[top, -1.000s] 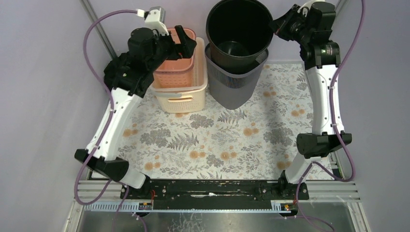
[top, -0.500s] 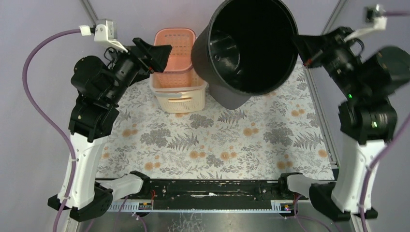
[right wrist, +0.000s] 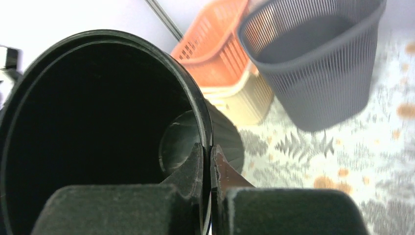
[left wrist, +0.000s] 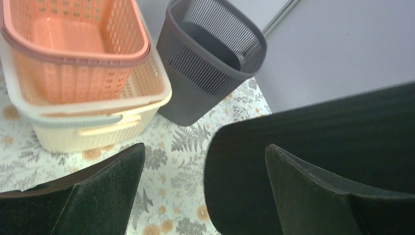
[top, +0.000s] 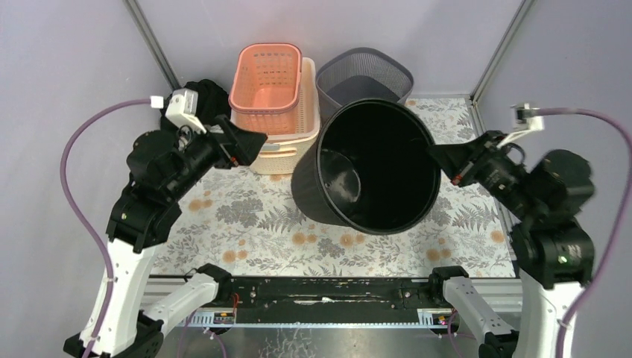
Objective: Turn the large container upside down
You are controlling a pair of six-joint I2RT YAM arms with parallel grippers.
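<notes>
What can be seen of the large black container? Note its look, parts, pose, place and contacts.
The black container is a round, tapered, empty bucket of dull plastic-looking material, its flat base visible inside. It is tilted, mouth toward the top camera, over the floral mat in front of the grey mesh bin. The right gripper pinches its rim, one finger inside, one outside. Whether it touches the mat cannot be told.

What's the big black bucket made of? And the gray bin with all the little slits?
The black bucket is probably plastic: smooth, with a dull sheen and a thin moulded-looking rim. The gray bin looks like matte plastic too. Its walls are fine slats with gaps, though thin metal mesh can't be ruled out.
</notes>
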